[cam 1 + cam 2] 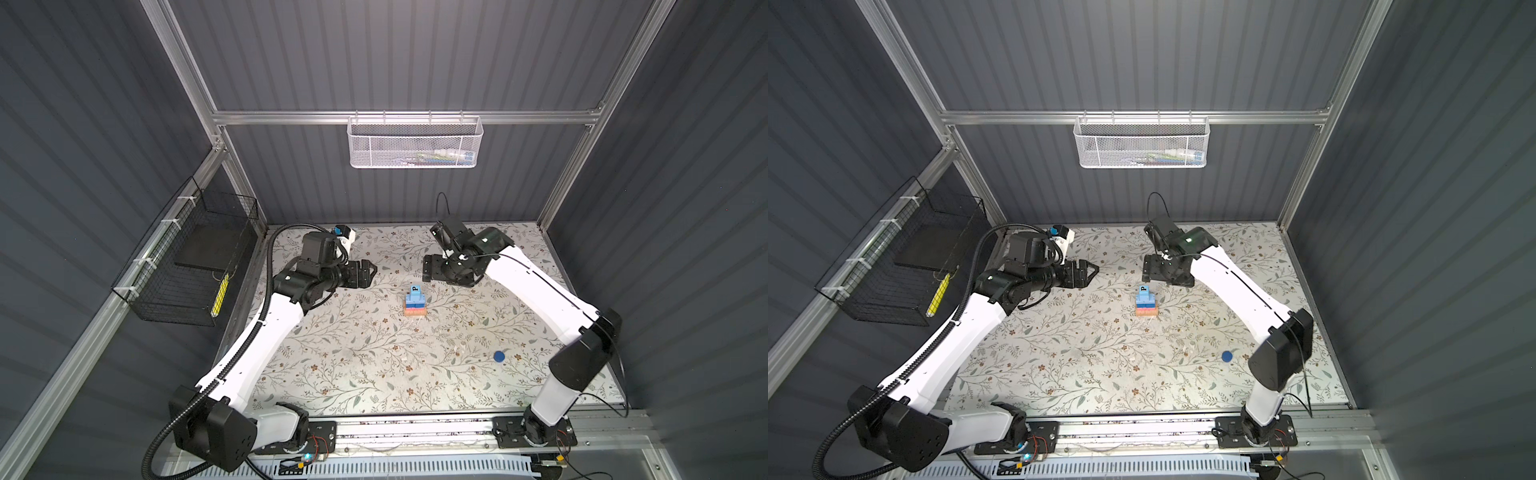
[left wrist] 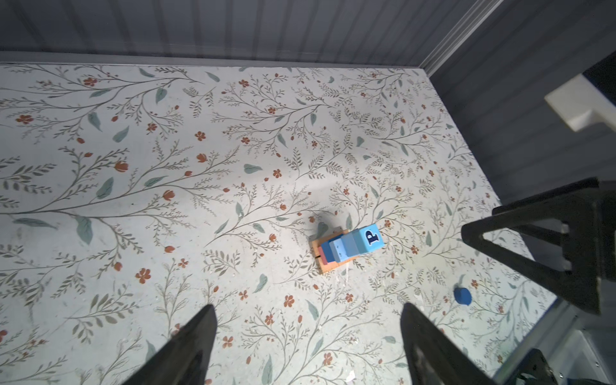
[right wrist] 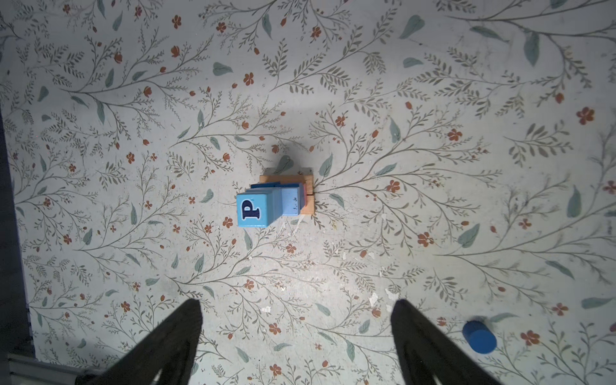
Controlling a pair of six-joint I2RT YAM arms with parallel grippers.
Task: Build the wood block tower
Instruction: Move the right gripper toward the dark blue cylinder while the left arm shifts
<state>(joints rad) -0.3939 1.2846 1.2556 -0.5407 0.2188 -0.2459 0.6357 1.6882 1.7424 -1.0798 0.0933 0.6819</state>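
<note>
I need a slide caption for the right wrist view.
Open right gripper near the wood block tower, P cube on top; blue cylinder apart.

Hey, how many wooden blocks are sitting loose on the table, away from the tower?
1: a dark blue wooden cylinder sits alone on the right side of the floral table, apart from the wood block tower. The arms may hide others.

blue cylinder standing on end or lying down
Standing on end: the blue cylinder shows its round top face in both top views.
</note>
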